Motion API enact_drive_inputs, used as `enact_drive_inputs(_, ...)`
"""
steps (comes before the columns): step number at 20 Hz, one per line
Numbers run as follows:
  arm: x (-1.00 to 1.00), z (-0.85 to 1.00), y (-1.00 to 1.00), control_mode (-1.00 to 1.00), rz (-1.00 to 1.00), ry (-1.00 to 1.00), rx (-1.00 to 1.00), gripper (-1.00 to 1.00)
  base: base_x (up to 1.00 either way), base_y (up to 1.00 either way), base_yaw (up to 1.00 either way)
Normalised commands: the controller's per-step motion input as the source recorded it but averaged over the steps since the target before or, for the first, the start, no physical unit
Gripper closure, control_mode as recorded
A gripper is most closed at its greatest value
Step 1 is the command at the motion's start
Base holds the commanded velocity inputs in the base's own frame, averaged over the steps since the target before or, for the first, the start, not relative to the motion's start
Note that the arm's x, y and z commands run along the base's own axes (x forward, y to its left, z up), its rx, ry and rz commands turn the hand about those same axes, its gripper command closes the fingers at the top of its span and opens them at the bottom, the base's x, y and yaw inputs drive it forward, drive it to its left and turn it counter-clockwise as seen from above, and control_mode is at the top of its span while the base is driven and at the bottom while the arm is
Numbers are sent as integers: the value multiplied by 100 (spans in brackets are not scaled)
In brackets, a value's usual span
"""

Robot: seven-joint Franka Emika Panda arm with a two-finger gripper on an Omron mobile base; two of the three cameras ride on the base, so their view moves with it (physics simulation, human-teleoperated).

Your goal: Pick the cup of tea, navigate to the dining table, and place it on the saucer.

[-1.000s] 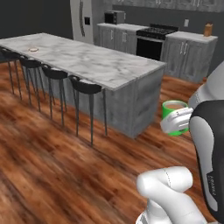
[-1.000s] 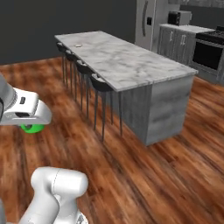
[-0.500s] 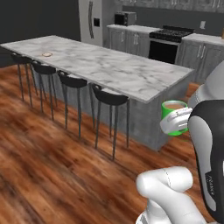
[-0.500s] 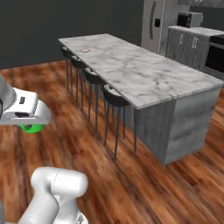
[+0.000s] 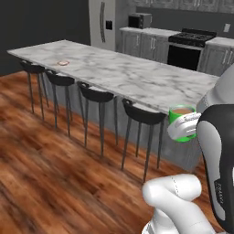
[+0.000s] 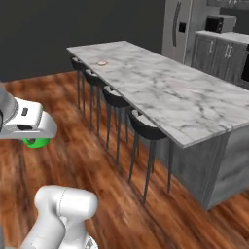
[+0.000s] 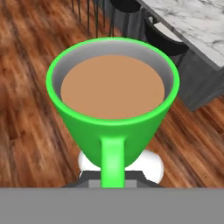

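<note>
Cup [image 5: 182, 123] gripped by its handle in closed fingers [image 7: 113, 177], upright, over the floor, short of the table [image 5: 137, 77]. Saucer [image 5: 63, 63] sits at the table's far end. Risk: tea sloshing out if base jerks, or cup clipping the stools [image 5: 144, 116].

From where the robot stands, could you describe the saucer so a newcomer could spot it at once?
Find the long white marble dining table lined with black stools. Near its far end lies the saucer, small, flat and round, the lone thing on the slab, with a red-orange rim.
</note>
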Motion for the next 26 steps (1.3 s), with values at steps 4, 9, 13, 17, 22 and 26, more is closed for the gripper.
enact_drive_inputs(4,0,0,0,100,0,0,0,100,100,100,-7)
enact_drive_inputs(9,0,0,0,100,0,0,0,100,100,100,-7)
enact_drive_inputs(13,0,0,0,100,0,0,0,100,100,100,-7)
enact_drive_inputs(17,0,0,0,100,0,0,0,100,100,100,-8)
enact_drive_inputs(22,0,0,0,100,0,0,0,100,100,100,-12)
enact_drive_inputs(26,0,0,0,100,0,0,0,100,100,100,-19)
